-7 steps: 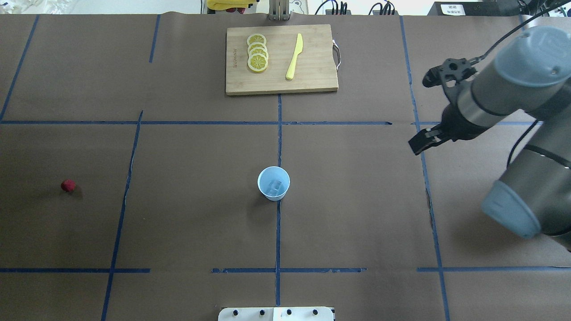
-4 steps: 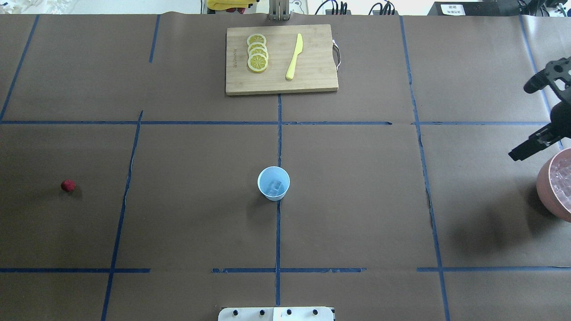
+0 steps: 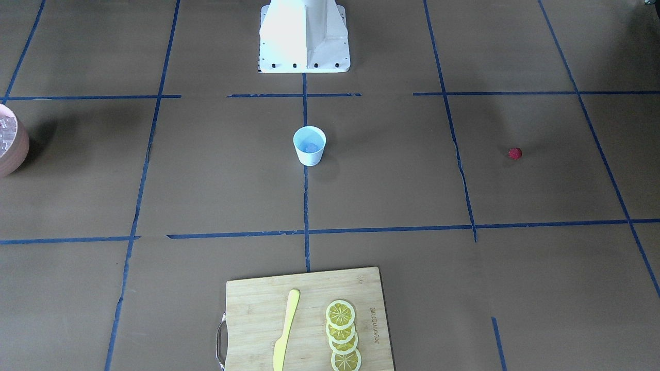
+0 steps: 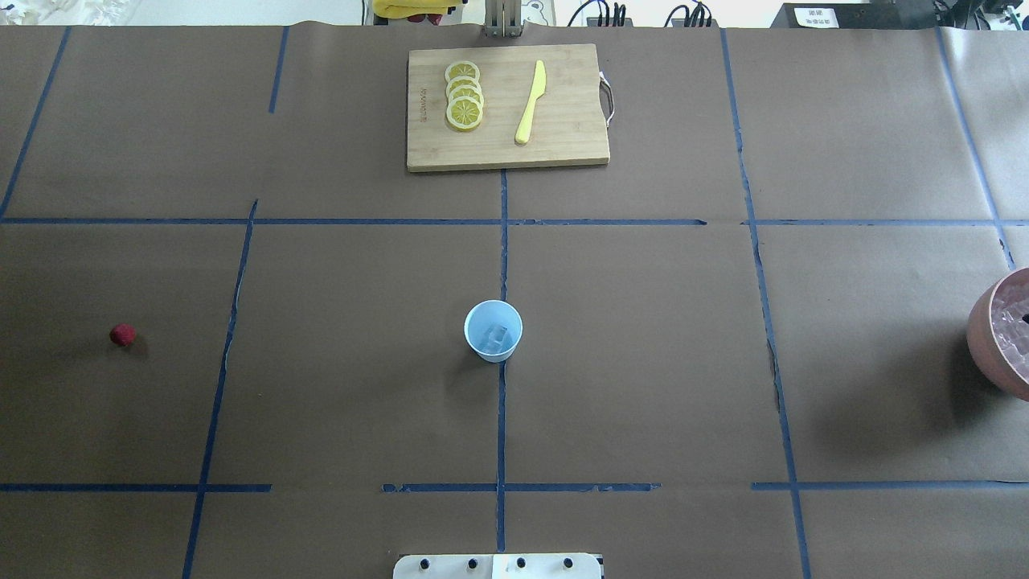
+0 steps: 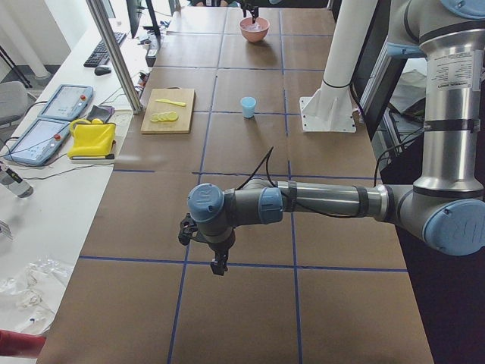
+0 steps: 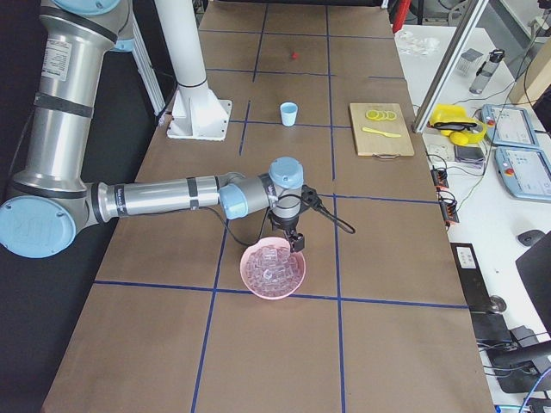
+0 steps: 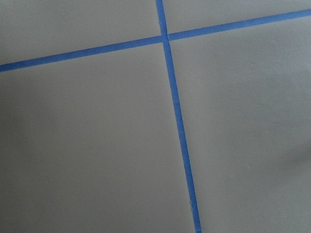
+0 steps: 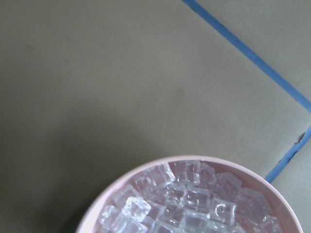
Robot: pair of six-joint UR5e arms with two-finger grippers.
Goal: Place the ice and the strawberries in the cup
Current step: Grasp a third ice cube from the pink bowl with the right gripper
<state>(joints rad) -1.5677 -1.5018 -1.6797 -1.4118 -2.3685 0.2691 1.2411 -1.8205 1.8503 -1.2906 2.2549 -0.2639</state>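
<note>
cup [image 4: 493, 330]: stood upright at the middle of the table [image 4: 643, 362], on a line of blue tape [image 4: 502, 241], seen from overhead.
ice [image 8: 184, 199]: heaped in the bowl [image 4: 985, 338]; some clear cubes also lay at the bottom of the cup.
strawberry [image 4: 122, 334]: lay alone on the table at 9 o'clock from the cup, well apart from it.
bowl: sat at 3 o'clock from the cup, cut by the overhead view's edge, well apart from the cup.
board [image 4: 563, 121]: lay at 12 o'clock from the cup, with a row of overlapping lemon slices [image 4: 465, 95] and a yellow knife [image 4: 530, 102] at 3 o'clock of the slices.
right gripper [image 6: 295, 243]: pointed down over the bowl's rim, on the side towards the cup; whether its fingers were spread or pressed together could not be told.
left gripper [image 5: 219, 265]: pointed down over bare table near a tape crossing, well apart from the cup and the strawberry; its fingers' spread could not be told either.
</note>
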